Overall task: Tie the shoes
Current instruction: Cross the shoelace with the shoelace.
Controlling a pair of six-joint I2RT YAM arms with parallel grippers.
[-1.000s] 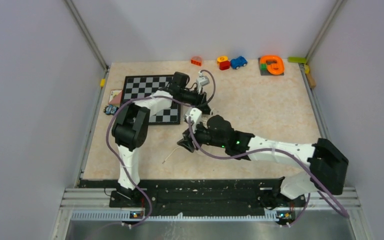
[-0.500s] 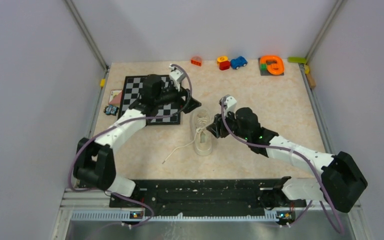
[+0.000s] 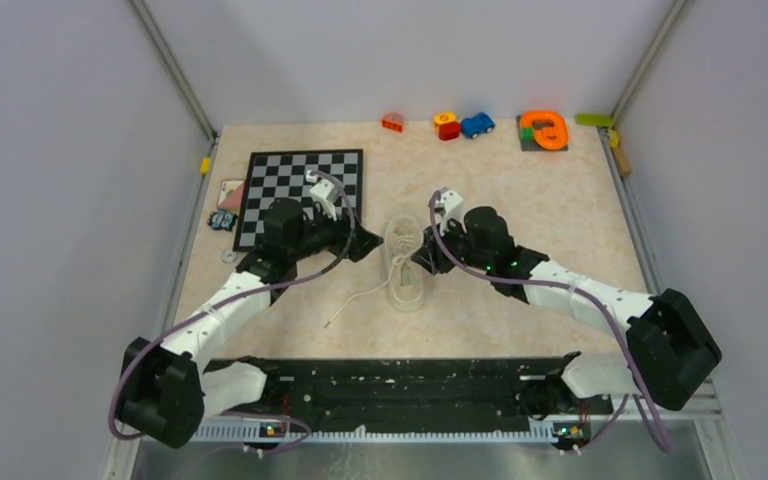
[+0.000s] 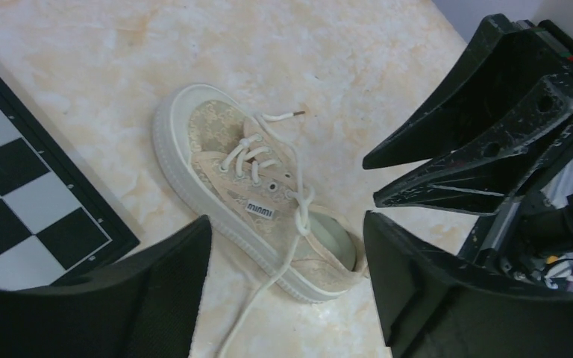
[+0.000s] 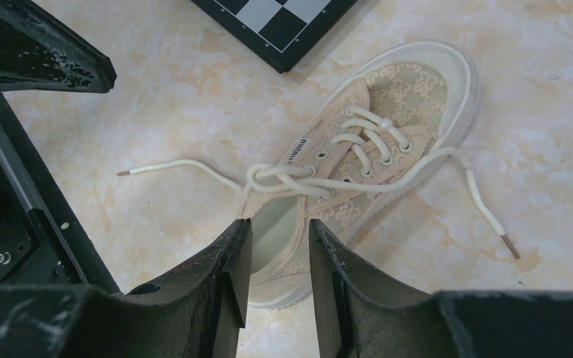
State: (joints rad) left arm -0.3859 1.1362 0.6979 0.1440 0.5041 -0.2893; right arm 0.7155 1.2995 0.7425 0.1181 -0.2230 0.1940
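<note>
The cream shoe (image 3: pixel 405 262) lies on the table, toe toward the back, just right of the chessboard (image 3: pixel 300 195). Its white laces cross once over the tongue (image 5: pixel 257 175). One lace trails toward the near left (image 3: pixel 345 305); the other ends beside the toe (image 5: pixel 492 224). My left gripper (image 4: pixel 287 224) hovers at the shoe's left side, jaws wide open and empty. My right gripper (image 5: pixel 278 224) hovers at the shoe's right side near the heel opening, jaws narrowly apart with nothing between them. Both grippers face each other across the shoe (image 4: pixel 257 190).
Small toys line the back edge: a red block (image 3: pixel 393 122), a blue car (image 3: pixel 477 124) and an orange piece (image 3: pixel 543 130). Cards (image 3: pixel 228 192) lie left of the chessboard. The black arm-base rail (image 3: pixel 410 385) runs along the near edge.
Both arms drew off the shoe, uncovering it. The left gripper swung over the chessboard, opened wide and rose at the shoe's left. The right gripper crossed to the shoe's right, its jaws narrowing.
</note>
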